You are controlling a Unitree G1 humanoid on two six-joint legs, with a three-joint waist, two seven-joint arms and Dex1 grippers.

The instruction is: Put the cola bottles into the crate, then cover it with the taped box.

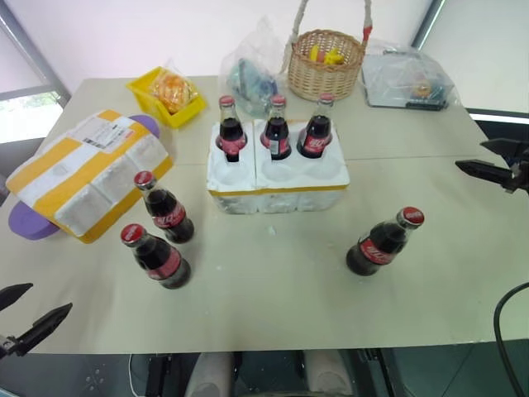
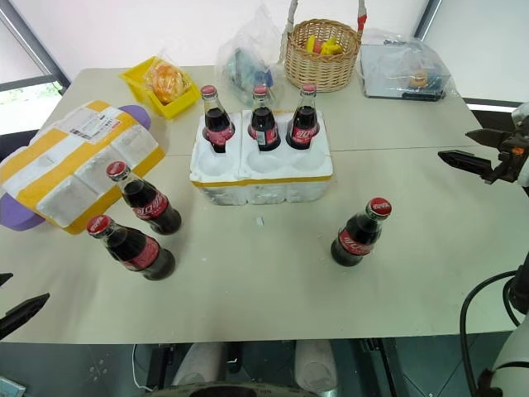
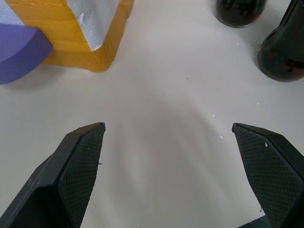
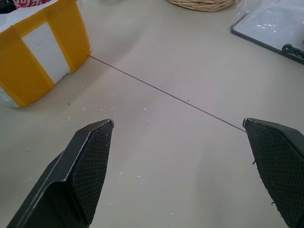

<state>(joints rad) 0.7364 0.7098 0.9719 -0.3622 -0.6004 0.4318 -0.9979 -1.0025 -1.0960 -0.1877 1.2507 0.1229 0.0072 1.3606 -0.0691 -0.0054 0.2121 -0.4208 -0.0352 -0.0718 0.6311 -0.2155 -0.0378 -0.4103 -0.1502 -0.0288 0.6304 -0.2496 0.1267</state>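
Note:
The white foam crate point(image 1: 277, 198) with a yellow tape band stands mid-table. Three cola bottles point(image 1: 276, 131) stand upright in its back row of holes; the front holes hold nothing. Two more bottles point(image 1: 165, 213) point(image 1: 157, 255) stand on the table to its left front, and one point(image 1: 384, 241) to its right front. The taped box point(image 1: 87, 174) lies at the left, label up, purple ends showing. My left gripper point(image 1: 50, 298) hovers open near the table's front left corner, short of those two bottles. At the right edge my right gripper point(image 1: 471, 155) hangs open, pointing toward the crate.
Along the back stand a yellow bin point(image 1: 169, 93) with a bagged orange item, a clear plastic bag point(image 1: 252, 74), a wicker basket point(image 1: 325, 64) and a clear plastic container point(image 1: 405, 78). A seam crosses the table behind the crate's front.

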